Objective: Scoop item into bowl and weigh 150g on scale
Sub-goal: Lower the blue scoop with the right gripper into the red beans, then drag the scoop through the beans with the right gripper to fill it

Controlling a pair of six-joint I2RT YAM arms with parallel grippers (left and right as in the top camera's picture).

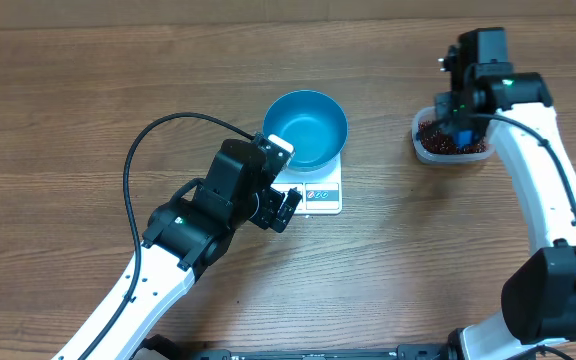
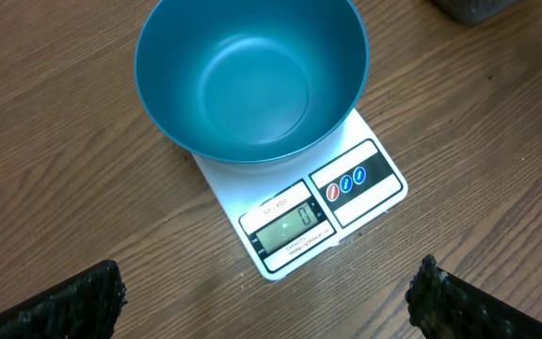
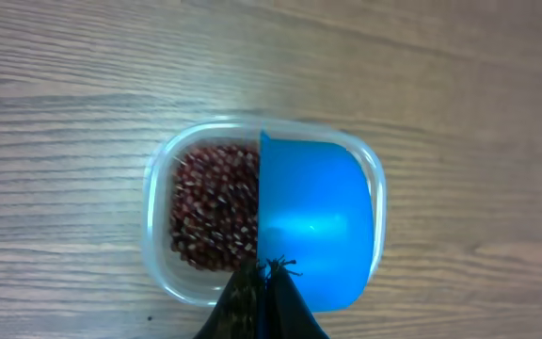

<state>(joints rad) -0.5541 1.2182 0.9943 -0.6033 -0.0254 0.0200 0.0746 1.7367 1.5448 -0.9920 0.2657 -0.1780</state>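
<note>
The empty blue bowl (image 1: 306, 128) (image 2: 250, 80) stands on the white scale (image 1: 320, 193) (image 2: 327, 202), whose display reads 0. My left gripper (image 1: 286, 208) (image 2: 266, 297) hovers open just in front of the scale's display edge, with nothing between its fingers. The item, small red-brown beans (image 1: 436, 133) (image 3: 215, 207), lies in a clear plastic tub (image 1: 423, 150) (image 3: 158, 188) at the back right. My right gripper (image 1: 460, 122) (image 3: 266, 273) is above that tub, shut on the handle of a blue scoop (image 3: 313, 221) that covers the tub's right half.
The left arm's black cable (image 1: 138, 150) loops over the table to the left of the bowl. The right arm's white links (image 1: 548, 180) run down the right edge. Wood-grain table lies all around the scale and the tub.
</note>
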